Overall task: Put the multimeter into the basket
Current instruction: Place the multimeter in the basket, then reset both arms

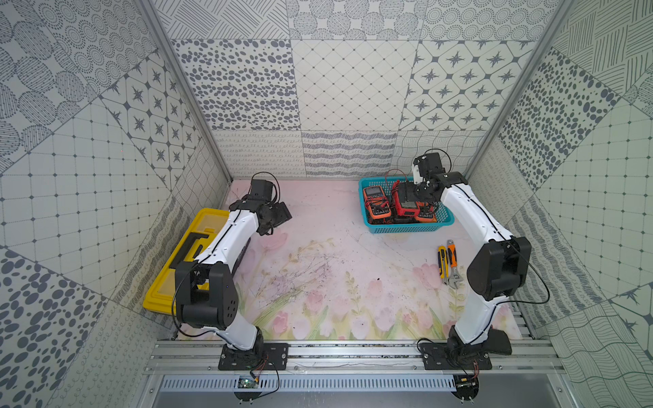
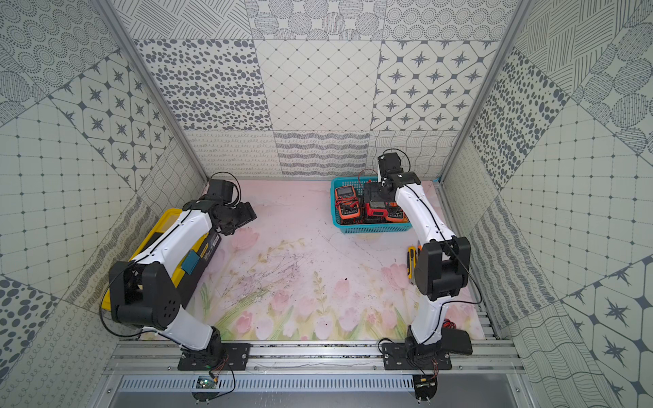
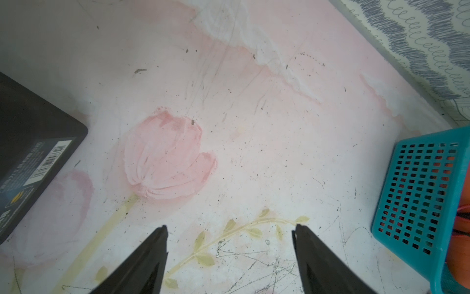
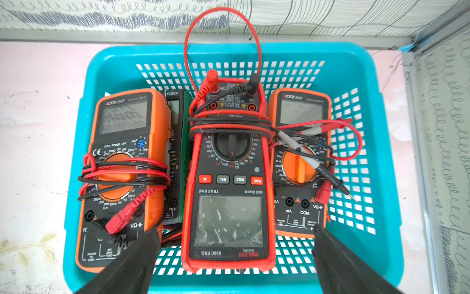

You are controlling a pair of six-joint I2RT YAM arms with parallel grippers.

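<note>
The teal basket [image 1: 406,229] [image 2: 374,229] stands at the back right of the table. A red multimeter [image 4: 229,178] [image 1: 406,208] with leads wound round it lies in the basket's middle. It rests between two orange multimeters [image 4: 122,152] [image 4: 300,152], with a dark green one [image 4: 176,152] beside it. My right gripper [image 4: 236,230] [image 1: 422,192] hovers over the basket, open, with a gap on each side of the red multimeter. My left gripper [image 3: 231,226] [image 1: 279,217] hangs open above bare table, holding nothing. The basket's mesh wall [image 3: 419,193] shows at the edge of the left wrist view.
A yellow toolbox [image 1: 198,233] with a black handle lies along the left wall under my left arm. A yellow utility knife [image 1: 442,259] and an orange-handled wrench [image 1: 453,265] lie in front of the basket. A black object [image 2: 456,341] with red leads sits by the right arm's base.
</note>
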